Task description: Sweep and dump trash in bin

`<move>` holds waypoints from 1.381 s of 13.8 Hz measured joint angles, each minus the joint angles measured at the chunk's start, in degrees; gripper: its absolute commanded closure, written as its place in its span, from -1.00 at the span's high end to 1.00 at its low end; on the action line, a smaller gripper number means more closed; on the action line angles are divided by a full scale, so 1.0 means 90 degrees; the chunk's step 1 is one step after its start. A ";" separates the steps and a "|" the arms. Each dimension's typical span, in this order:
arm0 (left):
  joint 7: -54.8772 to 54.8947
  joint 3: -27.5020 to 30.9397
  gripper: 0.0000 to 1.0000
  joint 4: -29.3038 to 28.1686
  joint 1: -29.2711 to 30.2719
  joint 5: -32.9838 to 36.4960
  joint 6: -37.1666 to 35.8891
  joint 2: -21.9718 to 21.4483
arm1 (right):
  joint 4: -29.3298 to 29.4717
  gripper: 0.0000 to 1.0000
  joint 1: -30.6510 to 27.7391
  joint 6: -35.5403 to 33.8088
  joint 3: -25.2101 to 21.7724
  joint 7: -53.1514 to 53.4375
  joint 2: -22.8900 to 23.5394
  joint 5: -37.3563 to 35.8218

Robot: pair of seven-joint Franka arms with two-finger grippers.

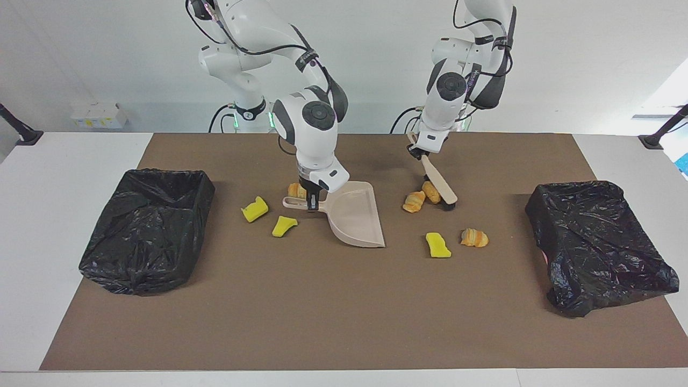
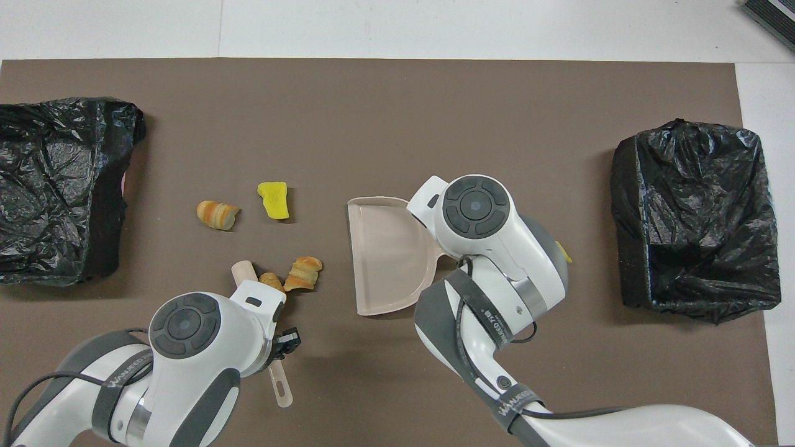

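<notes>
From overhead, your right gripper (image 1: 312,203), clamped on the dustpan (image 1: 357,217) handle, is hidden under its wrist. Both views show the left gripper (image 1: 418,152) gripping the brush (image 1: 439,182) against two croissant pieces (image 1: 422,196).

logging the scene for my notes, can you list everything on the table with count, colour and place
bread pieces: four, golden brown; two touching at the brush head, one beside the yellow sponge chunk, one by the dustpan handle
sponge chunks: three, yellow; one toward the left arm's end, two between the dustpan and the bin at the right arm's end
dustpan: one, beige, mid-mat, held by its handle
brush: one, beige with black bristles, tilted, head down by the two bread pieces
bins: two, lined with black bags, one at each end of the mat
mat: one, brown, on the white table
box: one, white and yellow, at the table edge by the wall
right gripper: shut on the dustpan handle
left gripper: shut on the brush handle
</notes>
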 measured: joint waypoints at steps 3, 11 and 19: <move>0.0610 -0.0010 -1.00 0.0135 -0.0262 -0.0307 0.0227 0.0223 | -0.0014 -1.00 0.0026 0.0007 0.0000 0.0077 0.0000 0.0000; 0.1553 -0.0030 -1.00 0.0666 -0.0860 -0.0646 0.0272 0.0483 | -0.0067 -1.00 0.0037 0.0051 -0.0001 0.0208 0.0010 0.0000; 0.1605 0.0005 -1.00 0.1508 -0.1177 -0.0653 0.0279 0.0608 | -0.0083 -1.00 0.0029 0.0052 -0.0003 0.0284 0.0024 0.0017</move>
